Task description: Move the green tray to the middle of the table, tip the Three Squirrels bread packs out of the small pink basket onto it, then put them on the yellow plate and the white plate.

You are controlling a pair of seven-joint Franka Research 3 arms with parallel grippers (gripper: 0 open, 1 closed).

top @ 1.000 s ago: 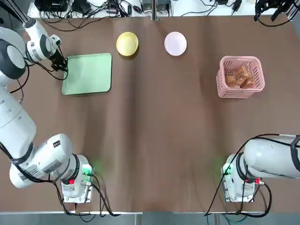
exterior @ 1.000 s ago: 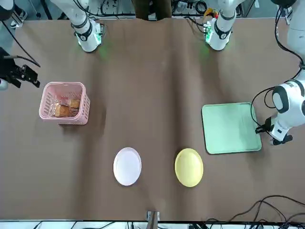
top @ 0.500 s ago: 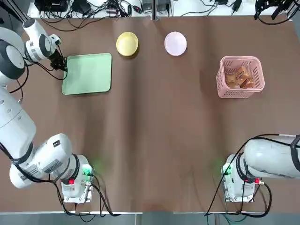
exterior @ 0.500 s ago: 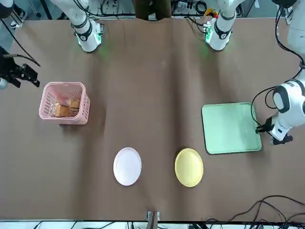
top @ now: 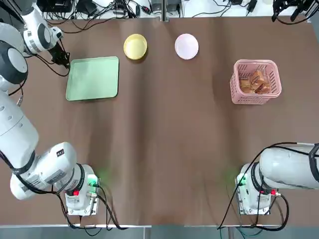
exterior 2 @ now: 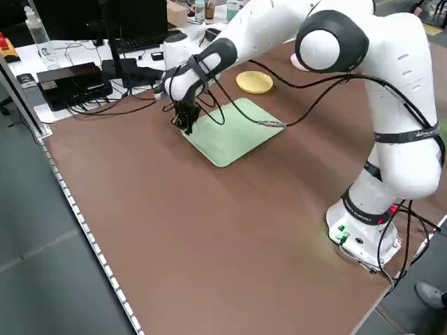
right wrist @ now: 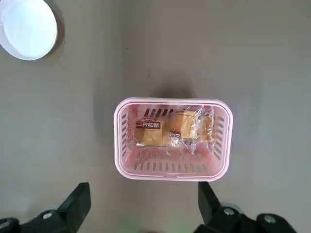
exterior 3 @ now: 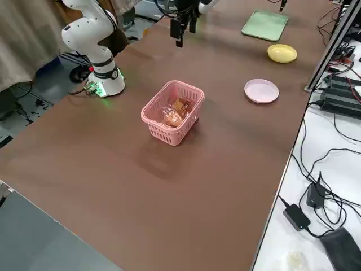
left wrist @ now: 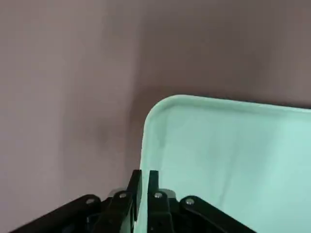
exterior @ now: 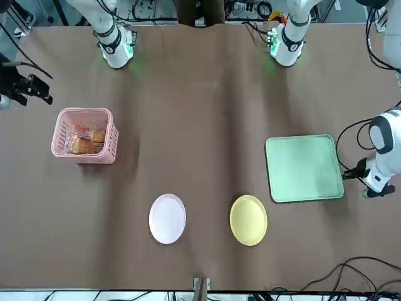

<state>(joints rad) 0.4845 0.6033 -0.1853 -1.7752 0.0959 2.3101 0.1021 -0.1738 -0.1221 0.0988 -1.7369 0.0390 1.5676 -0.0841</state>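
Seen from overhead, at far left the left gripper (top: 64, 63), fingers pressed together, hangs at the outer corner of the one green tray (top: 93, 78), which lies flat far from the middle of the table (top: 164, 149); moving it is the step in hand, and seemingly calls for a firm hold on its rim. Next come one yellow plate (top: 135, 47) and one white plate (top: 186, 46). At right, one pink basket (top: 256, 82) holds the bread packs (top: 254, 81), too bunched to count, below the right gripper (top: 292, 9), fingers wide apart.
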